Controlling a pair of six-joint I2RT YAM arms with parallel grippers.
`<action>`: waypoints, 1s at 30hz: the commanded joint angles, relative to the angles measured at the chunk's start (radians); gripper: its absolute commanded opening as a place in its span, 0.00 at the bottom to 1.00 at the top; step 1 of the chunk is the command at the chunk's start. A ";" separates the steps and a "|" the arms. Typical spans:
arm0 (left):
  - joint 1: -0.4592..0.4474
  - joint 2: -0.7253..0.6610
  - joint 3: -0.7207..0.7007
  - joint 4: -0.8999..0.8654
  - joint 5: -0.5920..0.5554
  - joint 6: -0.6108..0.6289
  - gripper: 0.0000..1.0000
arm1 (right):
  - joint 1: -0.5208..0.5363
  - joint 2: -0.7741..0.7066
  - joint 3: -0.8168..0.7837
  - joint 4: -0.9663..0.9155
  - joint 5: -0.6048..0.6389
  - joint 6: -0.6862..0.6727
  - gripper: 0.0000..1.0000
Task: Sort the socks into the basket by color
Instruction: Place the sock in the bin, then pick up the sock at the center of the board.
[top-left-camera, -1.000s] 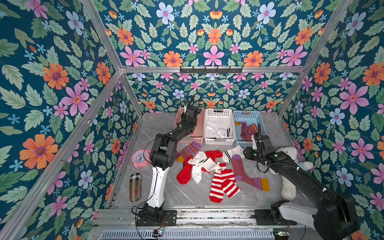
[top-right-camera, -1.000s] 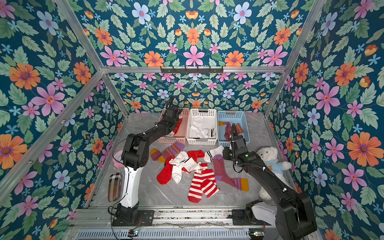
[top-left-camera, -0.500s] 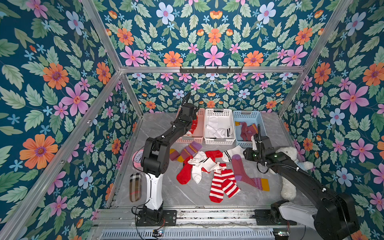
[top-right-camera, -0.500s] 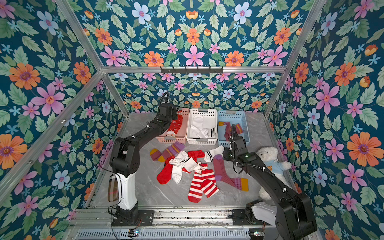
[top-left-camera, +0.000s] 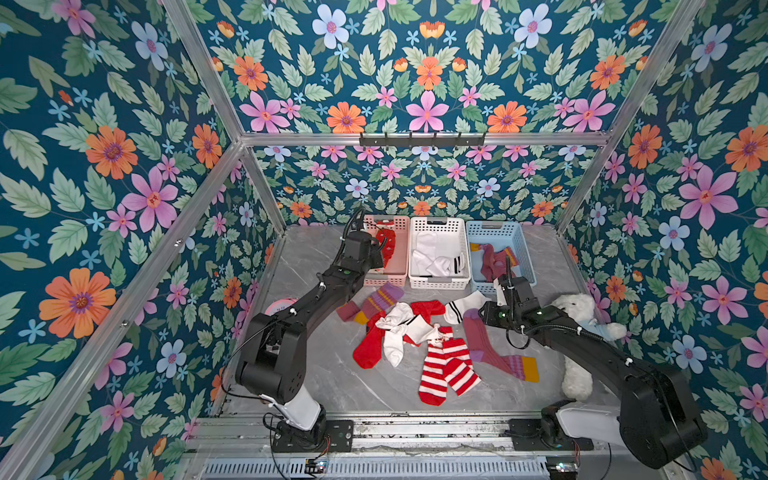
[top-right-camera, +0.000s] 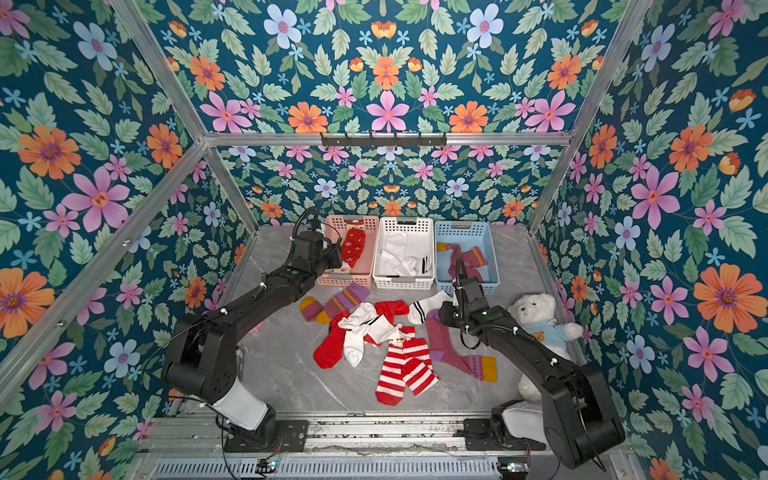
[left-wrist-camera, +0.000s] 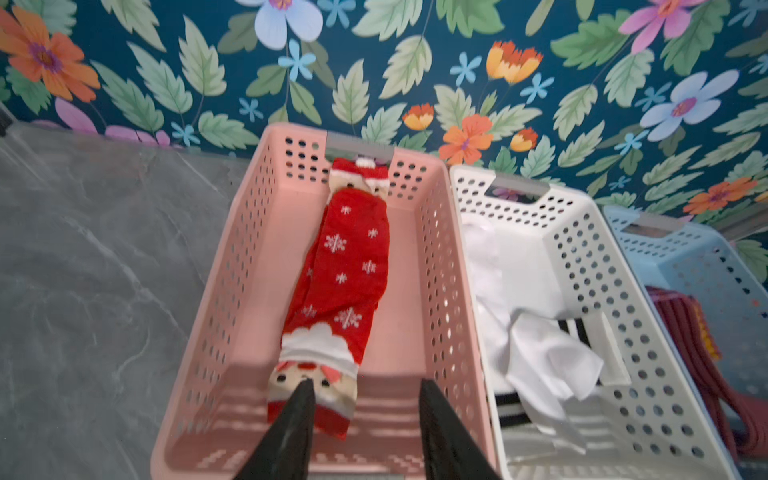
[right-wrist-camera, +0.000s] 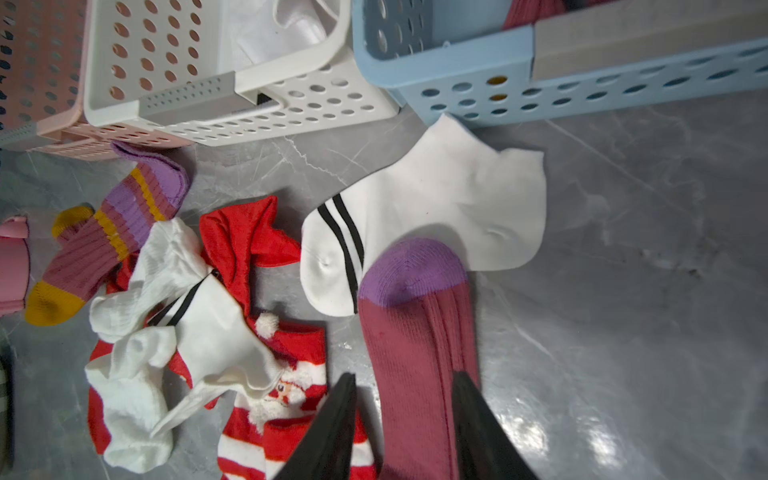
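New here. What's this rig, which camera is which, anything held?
Two robot arms stand at the front of a grey table. The wide pictures come from one overhead camera pair; the close ones from a camera on each wrist. At the back stand a pink basket, a white basket and a blue basket, each holding socks. Loose socks lie mid-table, a plush bear beside the right arm. The left tool is open over the Santa sock in the pink basket; the right tool is open above a maroon sock. Neither holds anything.
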 joint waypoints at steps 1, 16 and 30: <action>0.002 -0.040 -0.069 0.073 0.034 -0.035 0.45 | 0.014 0.034 -0.001 0.064 -0.026 0.037 0.41; 0.002 -0.105 -0.203 0.108 0.101 -0.044 0.45 | 0.128 0.181 0.069 0.044 0.147 0.022 0.40; 0.002 -0.126 -0.203 0.085 0.086 -0.031 0.46 | 0.163 0.303 0.121 0.038 0.249 0.027 0.32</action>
